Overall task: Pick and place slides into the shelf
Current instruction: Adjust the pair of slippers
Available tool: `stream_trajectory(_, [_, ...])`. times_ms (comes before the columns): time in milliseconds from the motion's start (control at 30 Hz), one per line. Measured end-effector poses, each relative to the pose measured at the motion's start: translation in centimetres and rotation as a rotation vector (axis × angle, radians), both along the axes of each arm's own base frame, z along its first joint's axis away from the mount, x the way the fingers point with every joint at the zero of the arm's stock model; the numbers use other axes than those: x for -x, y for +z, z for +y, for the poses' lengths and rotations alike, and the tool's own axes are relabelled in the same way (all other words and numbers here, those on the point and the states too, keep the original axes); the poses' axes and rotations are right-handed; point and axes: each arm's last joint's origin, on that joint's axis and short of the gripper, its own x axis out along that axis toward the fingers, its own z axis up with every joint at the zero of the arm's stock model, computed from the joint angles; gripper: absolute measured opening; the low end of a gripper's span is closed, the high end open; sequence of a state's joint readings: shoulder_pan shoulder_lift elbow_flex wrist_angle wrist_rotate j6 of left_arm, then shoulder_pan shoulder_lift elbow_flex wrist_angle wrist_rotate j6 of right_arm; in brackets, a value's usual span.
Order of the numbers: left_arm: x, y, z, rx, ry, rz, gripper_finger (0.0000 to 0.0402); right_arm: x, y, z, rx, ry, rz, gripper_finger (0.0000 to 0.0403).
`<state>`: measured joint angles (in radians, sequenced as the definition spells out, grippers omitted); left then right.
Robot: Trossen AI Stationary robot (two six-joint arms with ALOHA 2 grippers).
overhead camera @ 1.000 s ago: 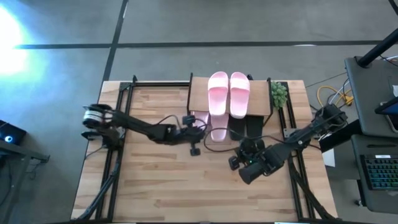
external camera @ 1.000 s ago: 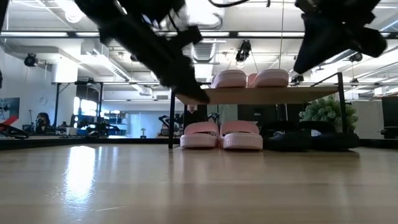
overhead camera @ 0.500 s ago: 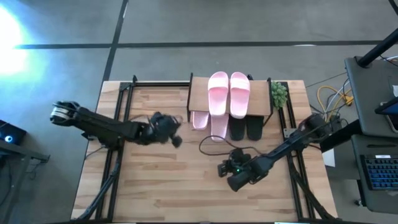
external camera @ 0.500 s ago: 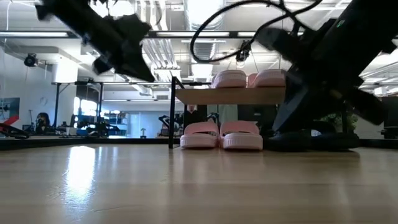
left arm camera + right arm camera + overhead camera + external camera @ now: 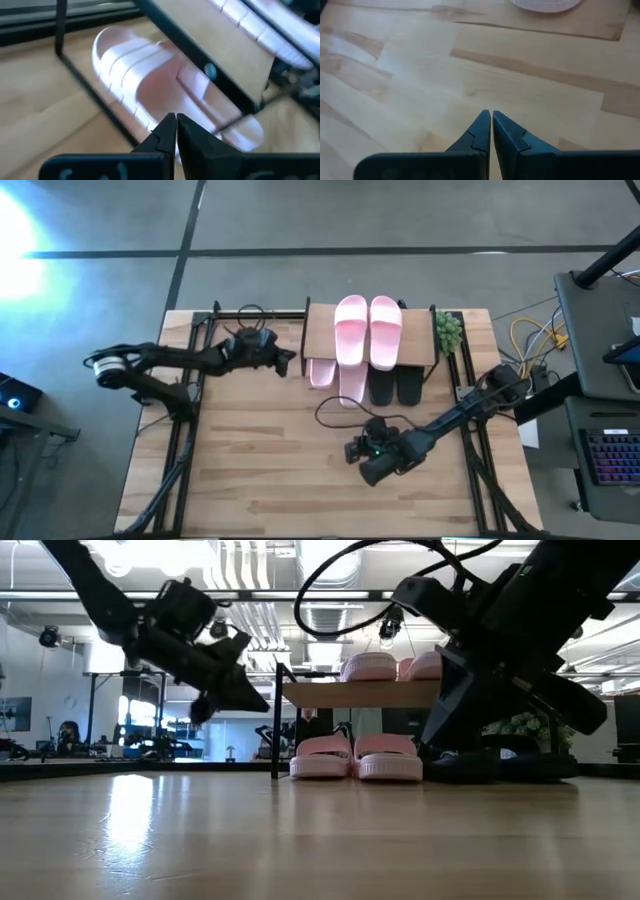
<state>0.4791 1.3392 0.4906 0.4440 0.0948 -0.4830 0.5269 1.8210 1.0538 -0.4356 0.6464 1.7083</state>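
The left claw (image 5: 288,363) hangs above the worktop (image 5: 250,470) at about nine o'clock from the shelf (image 5: 320,330), just beside its left legs. Its fingers (image 5: 167,131) are pressed together with nothing between them. The left wrist view looks onto a pink slide (image 5: 150,85) lying under the top board.

All six slides appear housed. Two pink slides (image 5: 367,330) lie side by side on the top board, toes toward twelve o'clock. Beneath it, the low view shows two pink slides (image 5: 356,756) touching each other on the worktop, and to their right the black pair (image 5: 397,385) at about four o'clock of the shelf. The task is judged complete or nearly so.

Handling assessment: the slides look like moulded foam, so they are probably light, a little springy and matte rather than slippery, with no fragility to speak of. The broad strap arching over the footbed is the natural hold; the sole edge at the heel is a fair alternative. A pinch on the toe end would likely let the slide swing.

The right claw (image 5: 353,450) sits above bare worktop at about six o'clock from the shelf, well apart from it. Its fingers (image 5: 482,127) are closed and empty.

A green plant (image 5: 448,332) stands at three o'clock of the shelf.
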Motion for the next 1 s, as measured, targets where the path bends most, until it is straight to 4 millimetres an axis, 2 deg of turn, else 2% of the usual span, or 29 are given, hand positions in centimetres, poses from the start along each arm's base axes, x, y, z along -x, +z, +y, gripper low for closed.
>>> stream_trajectory(133, [-1.1,-0.6,1.5,0.029,-0.078,-0.064,0.0000,-0.1,-0.1,-0.3,-0.021,-0.016,0.006,0.0013])
stream_trajectory(367, [-2.8,-2.6,2.2,0.097,-0.202,-0.059,0.0000,-0.6,-0.1,-1.3,0.012,0.000,0.030,0.0013])
stream_trajectory(667, [-2.6,-2.3,1.8,0.083,-0.321,-0.067,0.0000,-1.9,-0.1,-4.1,0.074,0.021,0.077,0.0013])
stream_trajectory(800, [-2.6,-2.3,1.7,0.097,-0.357,-0.071,0.0000,-3.0,-0.1,-5.4,0.056,0.092,0.057,0.0013])
stream_trajectory(900, [-2.4,-2.7,1.5,0.102,-0.375,-0.039,0.0000,-3.8,-0.7,-6.4,0.037,0.138,0.064,0.0013])
stream_trajectory(1000, [-2.2,-3.0,1.4,0.095,-0.388,-0.018,0.0000,-4.2,-1.5,-7.4,0.037,0.112,0.089,0.0013])
